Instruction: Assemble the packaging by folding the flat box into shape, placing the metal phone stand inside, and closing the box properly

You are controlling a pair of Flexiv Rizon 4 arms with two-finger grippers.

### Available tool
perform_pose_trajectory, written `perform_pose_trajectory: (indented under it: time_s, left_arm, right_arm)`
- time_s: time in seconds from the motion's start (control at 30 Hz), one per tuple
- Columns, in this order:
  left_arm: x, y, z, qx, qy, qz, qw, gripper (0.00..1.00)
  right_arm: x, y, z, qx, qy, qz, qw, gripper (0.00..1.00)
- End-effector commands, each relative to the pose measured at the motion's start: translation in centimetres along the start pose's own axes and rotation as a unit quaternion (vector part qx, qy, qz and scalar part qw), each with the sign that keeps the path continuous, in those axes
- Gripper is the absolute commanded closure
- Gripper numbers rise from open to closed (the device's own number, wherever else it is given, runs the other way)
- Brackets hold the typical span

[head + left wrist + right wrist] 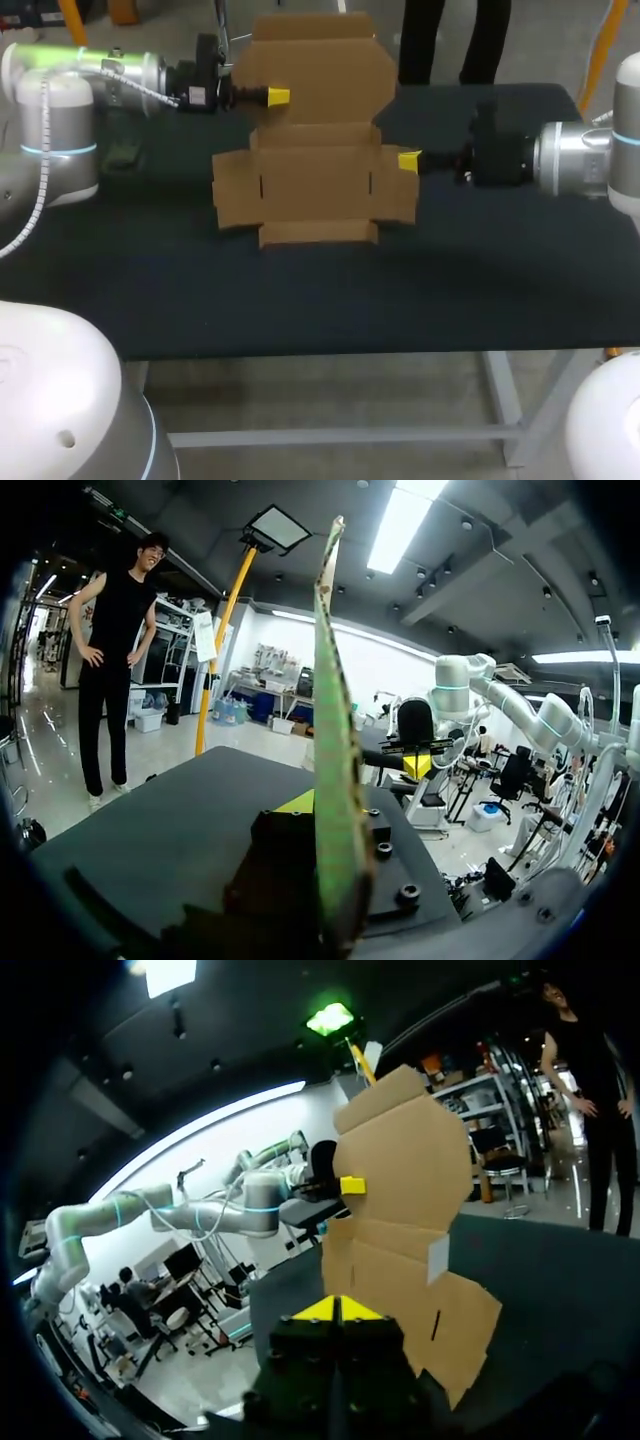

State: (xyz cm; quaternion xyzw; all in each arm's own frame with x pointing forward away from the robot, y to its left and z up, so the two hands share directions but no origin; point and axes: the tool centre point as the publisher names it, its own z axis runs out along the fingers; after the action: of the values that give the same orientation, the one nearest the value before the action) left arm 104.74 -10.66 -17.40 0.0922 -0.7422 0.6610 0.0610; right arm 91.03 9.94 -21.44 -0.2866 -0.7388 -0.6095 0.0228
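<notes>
Between fingers of left tool [278,96] stands the rear panel of the box [315,185], upright, seen edge-on from its wrist cam; tool is clamped on it. Rest of box is raised off surface [300,290], side flaps spread. Right tool [338,1308] is clenched on the flap nearest to it.

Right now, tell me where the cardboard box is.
In the head view the cardboard box is held up midway across the table, toward its far edge, rear panel held upright by the left gripper, the right gripper at its right flap.
</notes>
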Motion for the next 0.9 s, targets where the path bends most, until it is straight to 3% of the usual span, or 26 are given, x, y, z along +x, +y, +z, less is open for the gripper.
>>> perform_pose_trajectory:
  time_s: [0.03, 0.47, 0.9]
  left_arm:
    - [1.9, -1.0, 0.2, -0.008, -0.024, 0.007, 1.000, 1.00]
    - [5.2, -2.1, 1.1, 0.002, -0.027, 0.010, 1.000, 1.00]
    - [6.2, -1.0, 1.9, 0.003, -0.010, -0.005, 1.000, 1.00]
  right_arm:
    - [1.4, -1.0, -0.5, -0.003, -0.010, -0.005, 1.000, 1.00]
    - [4.2, -3.8, -1.4, 0.009, -0.010, -0.036, 0.999, 1.00]
    - [5.2, -6.6, -1.0, 0.023, -0.013, -0.046, 0.999, 1.00]
